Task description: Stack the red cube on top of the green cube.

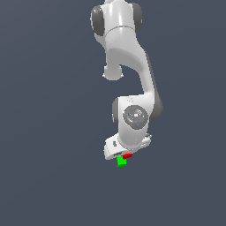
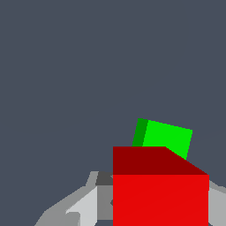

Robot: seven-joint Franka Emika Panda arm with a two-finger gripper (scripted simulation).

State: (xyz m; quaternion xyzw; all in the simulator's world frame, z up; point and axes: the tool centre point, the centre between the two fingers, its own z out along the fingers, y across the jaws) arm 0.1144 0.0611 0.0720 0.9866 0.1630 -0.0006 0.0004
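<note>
Where the exterior view looks down on the white arm (image 1: pixel 128 88), the gripper (image 1: pixel 122 155) hangs low with the red cube (image 1: pixel 127 155) a mere sliver under it, just above the green cube (image 1: pixel 122 162) on the grey floor (image 1: pixel 44 176). The wrist view fills in more: the red cube (image 2: pixel 160 194) sits clamped between the grey fingers (image 2: pixel 79 207), the green cube (image 2: pixel 165 137) partly hidden beyond it.

A flat, unbroken slate blue-grey surface (image 1: pixel 48 132) fills the whole exterior view, edge to edge. The wrist view shows the same plain dull grey. Lighting is even, with no texture or seam showing.
</note>
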